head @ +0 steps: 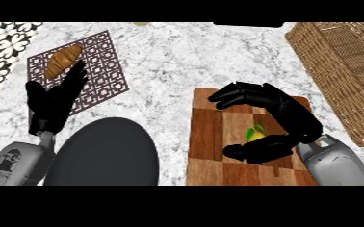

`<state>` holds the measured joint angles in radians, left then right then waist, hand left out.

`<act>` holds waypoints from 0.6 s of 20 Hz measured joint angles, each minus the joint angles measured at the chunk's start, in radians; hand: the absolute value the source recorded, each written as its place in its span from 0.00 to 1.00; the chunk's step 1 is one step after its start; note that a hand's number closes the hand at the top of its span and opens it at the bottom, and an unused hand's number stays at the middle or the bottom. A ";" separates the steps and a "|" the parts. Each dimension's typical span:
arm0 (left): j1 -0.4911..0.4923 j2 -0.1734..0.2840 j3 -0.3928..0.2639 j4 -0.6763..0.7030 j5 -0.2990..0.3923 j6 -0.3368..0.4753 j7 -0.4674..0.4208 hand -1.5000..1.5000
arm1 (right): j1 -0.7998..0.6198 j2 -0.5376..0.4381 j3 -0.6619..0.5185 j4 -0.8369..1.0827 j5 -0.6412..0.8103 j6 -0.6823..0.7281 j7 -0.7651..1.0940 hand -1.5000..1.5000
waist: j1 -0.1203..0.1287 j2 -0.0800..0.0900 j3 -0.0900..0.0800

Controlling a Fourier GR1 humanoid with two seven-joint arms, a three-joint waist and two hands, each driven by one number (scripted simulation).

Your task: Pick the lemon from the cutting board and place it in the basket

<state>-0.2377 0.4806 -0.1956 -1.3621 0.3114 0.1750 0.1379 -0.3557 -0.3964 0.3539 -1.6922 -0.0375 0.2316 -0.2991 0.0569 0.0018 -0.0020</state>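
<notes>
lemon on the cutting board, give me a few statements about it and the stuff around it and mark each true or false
1. The lemon lies on the cutting board. True.
2. The lemon is already in the basket. False: the basket stands apart, at the right.
3. The right hand curves over the lemon, with fingers beyond it and thumb nearer. True.
4. The left hand holds the croissant. False: it is open, fingers straight, below the croissant.
5. The croissant lies on the patterned mat. True.
</notes>
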 measured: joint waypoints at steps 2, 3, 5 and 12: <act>0.003 0.008 0.026 0.003 0.012 -0.007 0.006 0.50 | 0.007 0.043 0.075 -0.024 0.091 -0.036 -0.013 0.00 | -0.019 -0.002 0.001; -0.002 0.010 0.038 0.015 0.016 -0.010 0.010 0.50 | 0.008 0.065 0.110 -0.055 0.125 -0.053 0.022 0.00 | -0.028 -0.002 0.001; 0.008 0.009 0.053 0.015 0.022 -0.018 0.013 0.50 | -0.021 0.097 0.143 -0.099 0.162 -0.059 0.131 0.00 | -0.039 -0.004 0.001; 0.031 0.005 0.071 0.003 0.017 -0.004 0.022 0.50 | -0.182 0.016 0.157 -0.226 0.244 0.057 0.557 0.00 | -0.061 -0.014 -0.002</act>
<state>-0.2064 0.4857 -0.1244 -1.3591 0.3285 0.1714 0.1597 -0.5372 -0.3806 0.5111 -1.9182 0.2064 0.2890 0.2579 -0.0037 -0.0119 -0.0040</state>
